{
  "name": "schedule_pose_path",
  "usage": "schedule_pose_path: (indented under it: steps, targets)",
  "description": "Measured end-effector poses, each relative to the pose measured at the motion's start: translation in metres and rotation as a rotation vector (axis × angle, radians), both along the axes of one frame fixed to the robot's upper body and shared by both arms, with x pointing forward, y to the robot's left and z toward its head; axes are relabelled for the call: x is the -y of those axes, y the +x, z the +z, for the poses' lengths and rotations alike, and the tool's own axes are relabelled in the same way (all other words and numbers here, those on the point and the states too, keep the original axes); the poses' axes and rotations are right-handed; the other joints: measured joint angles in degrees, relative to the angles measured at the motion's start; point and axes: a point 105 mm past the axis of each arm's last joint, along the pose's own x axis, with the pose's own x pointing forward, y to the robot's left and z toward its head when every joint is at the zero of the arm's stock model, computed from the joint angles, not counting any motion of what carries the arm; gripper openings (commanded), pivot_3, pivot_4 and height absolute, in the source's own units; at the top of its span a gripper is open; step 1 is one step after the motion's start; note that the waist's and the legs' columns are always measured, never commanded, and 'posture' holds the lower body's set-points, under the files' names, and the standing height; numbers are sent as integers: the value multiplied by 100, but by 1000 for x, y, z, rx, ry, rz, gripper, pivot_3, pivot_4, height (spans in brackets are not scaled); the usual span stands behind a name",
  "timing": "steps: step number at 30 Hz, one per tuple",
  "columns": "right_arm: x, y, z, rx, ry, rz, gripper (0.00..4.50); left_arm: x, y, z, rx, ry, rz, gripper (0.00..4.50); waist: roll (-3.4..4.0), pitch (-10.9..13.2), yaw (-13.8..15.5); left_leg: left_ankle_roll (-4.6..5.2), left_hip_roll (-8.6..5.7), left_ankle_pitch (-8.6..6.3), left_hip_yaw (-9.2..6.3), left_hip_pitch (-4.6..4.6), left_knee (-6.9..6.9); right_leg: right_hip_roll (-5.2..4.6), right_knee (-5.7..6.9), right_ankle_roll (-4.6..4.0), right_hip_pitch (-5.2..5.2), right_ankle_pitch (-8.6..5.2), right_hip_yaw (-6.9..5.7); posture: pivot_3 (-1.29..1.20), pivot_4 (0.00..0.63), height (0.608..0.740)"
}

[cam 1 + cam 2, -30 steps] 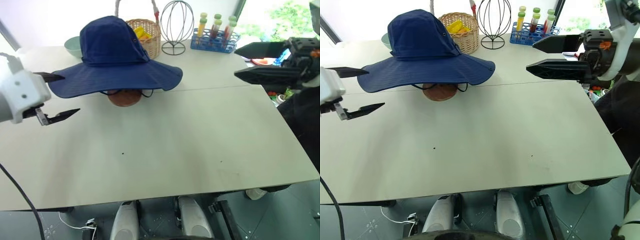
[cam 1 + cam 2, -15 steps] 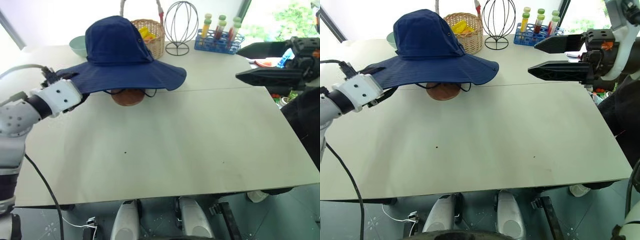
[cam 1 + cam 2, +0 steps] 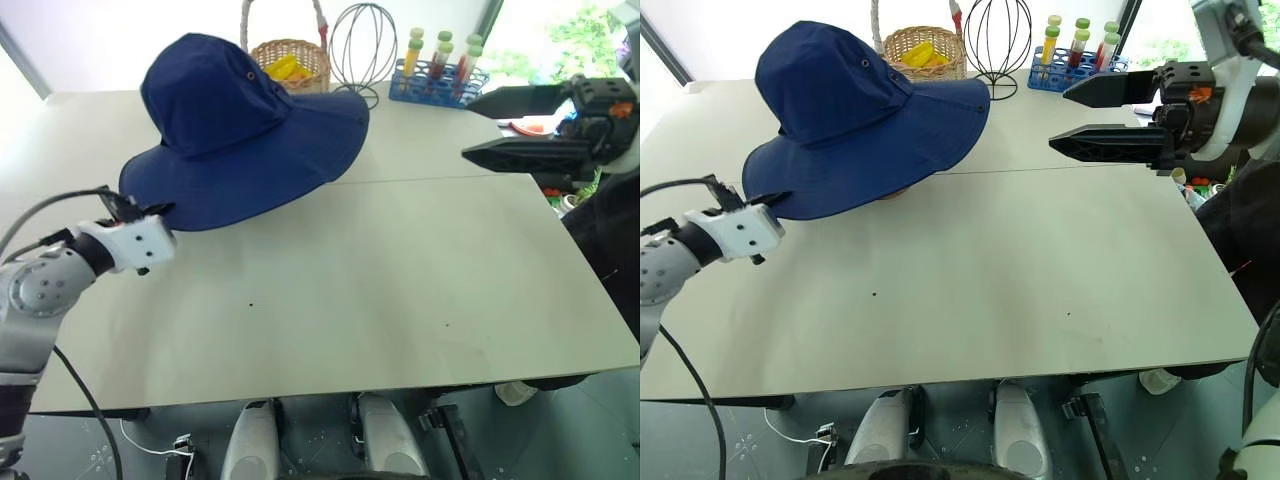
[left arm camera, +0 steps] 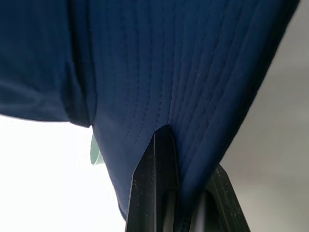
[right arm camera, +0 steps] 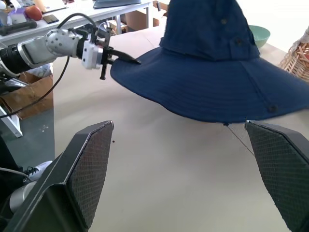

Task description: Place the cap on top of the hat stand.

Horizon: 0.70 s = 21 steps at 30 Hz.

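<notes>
Cap [image 3: 855,120] over hidden hat stand

Bright backlight, blown-out windows

Pale beige table [image 3: 400,300] with seam across middle; bright windows behind, green foliage [image 3: 585,30] outside; dark grey floor [image 3: 560,430] below; cardboard boxes [image 5: 29,92] nearby.

- The left gripper [image 3: 780,201] is now pinching the near brim edge of the cap [image 3: 855,130], having closed from wide open while coming down to the brim.
- The cap is tilting: its gripped side is dipping toward the table [image 3: 1020,280], its far brim lifting.
- The tilted brim is now covering the hat stand's base.
</notes>
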Motion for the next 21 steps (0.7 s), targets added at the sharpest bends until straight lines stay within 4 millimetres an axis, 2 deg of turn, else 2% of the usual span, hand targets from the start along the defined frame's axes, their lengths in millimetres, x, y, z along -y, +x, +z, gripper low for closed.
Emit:
schedule_pose_path:
  steps: [5, 10, 15, 21]
  targets:
    - [-1, 5, -2, -3, 13, -12, 4500, -8, 10, -6, 38, 83, 24, 32, 3, -2, 20, 0, 0, 0, 1, -1, 1, 0, 1, -1, 1, 1, -1, 0, 150, 740]
    - [-2, 7, -3, -6, 22, -22, 4500, -8, 23, 8, 122, 151, 12, 32, 2, -2, 16, 0, 0, 0, 2, -2, 1, -1, 1, 0, 1, 2, -1, 0, 150, 740]
    - [-3, 9, -4, -5, 34, -31, 4500, -4, 27, 14, 186, 313, -53, 32, 6, -3, -6, 0, 1, 0, 3, 1, -4, 1, 2, 1, -2, 2, -1, 0, 150, 740]
    - [-3, 10, -2, 2, 45, -39, 4500, -7, 26, -1, 169, 445, -112, 32, 6, -4, 8, 0, 1, 0, 4, 0, -3, 0, 2, 0, -2, 2, 0, 0, 150, 740]
